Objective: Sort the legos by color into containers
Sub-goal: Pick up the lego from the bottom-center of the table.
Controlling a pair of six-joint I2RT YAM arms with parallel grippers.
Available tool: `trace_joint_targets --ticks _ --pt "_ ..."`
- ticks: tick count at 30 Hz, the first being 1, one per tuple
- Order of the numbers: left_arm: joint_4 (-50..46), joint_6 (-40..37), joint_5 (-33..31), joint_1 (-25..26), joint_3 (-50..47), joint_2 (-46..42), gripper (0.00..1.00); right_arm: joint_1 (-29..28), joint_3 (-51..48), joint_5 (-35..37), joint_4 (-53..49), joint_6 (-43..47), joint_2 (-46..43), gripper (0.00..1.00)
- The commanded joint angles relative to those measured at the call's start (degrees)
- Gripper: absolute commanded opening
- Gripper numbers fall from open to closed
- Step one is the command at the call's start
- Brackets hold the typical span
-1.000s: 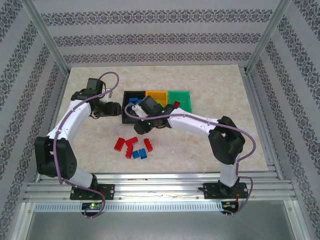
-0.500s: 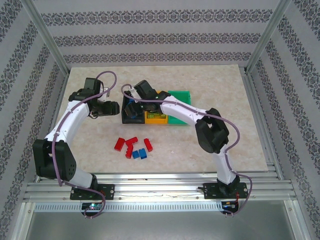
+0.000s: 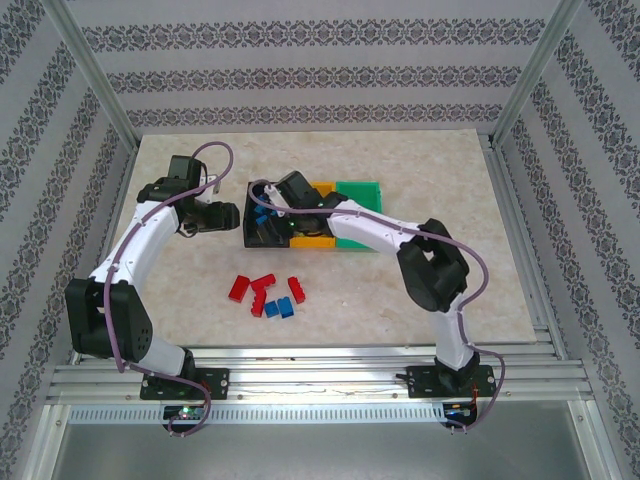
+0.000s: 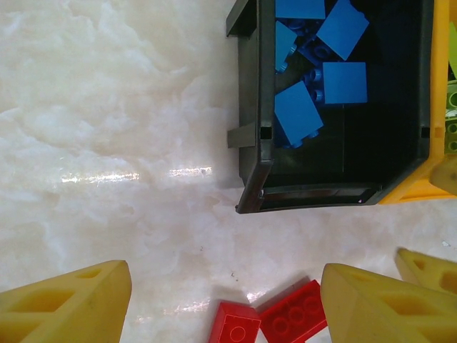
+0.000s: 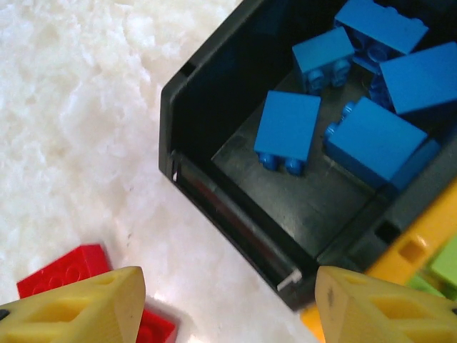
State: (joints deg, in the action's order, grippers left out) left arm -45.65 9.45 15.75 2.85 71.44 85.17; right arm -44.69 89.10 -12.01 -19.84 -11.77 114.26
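row of three on the marble table (image 3: 450,200): the black bin (image 3: 249,215) on the left, the orange-yellow bin (image 3: 322,188) touching its right side, and the green bin (image 3: 360,192) beyond that. blue legos (image 5: 288,128) lie loose inside the black bin, several of them, some tilted against each other. a lime green lego (image 5: 444,264) sits in the orange-yellow bin. what the green bin holds i cannot tell, since the right arm crosses in front of it.

the right gripper (image 5: 228,282) hangs over the near left corner of the black bin. its yellow fingers (image 5: 75,307) are spread apart with nothing between them, so this claw is open and empty. the left gripper (image 3: 222,216) sits just beside the black bin's left wall, above bare table. its fingers (image 4: 64,307) are also parted and hold nothing.

red legos (image 3: 262,290) lie in a small cluster on the table, nearer the arm bases and well apart from the bins. loose blue legos (image 3: 280,310) lie just beside them on the near side. on the left wrist camera two of the red ones show low in the gap between the fingertips, flat on the table and untouched.
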Motion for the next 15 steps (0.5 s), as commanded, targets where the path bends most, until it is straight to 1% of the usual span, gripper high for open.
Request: trace_joint_targets --ticks 1,3,11,15 --pt "1.2 0.5 1.0 -0.9 -0.7 -0.7 0.71 -1.1 -4.0 0.3 2.7 1.1 -5.2 0.65" --pt "1.2 0.5 1.3 -1.0 -0.7 -0.7 0.71 -1.6 -6.4 0.9 3.0 1.2 -7.2 0.65" --pt "1.2 0.5 1.2 -0.9 -0.8 -0.5 0.71 -4.6 -12.8 -2.9 0.4 2.8 -11.9 0.66" --pt "0.5 0.3 -0.1 -1.0 -0.4 -0.3 0.71 -5.3 -18.1 -3.5 0.6 0.5 -13.9 0.67"
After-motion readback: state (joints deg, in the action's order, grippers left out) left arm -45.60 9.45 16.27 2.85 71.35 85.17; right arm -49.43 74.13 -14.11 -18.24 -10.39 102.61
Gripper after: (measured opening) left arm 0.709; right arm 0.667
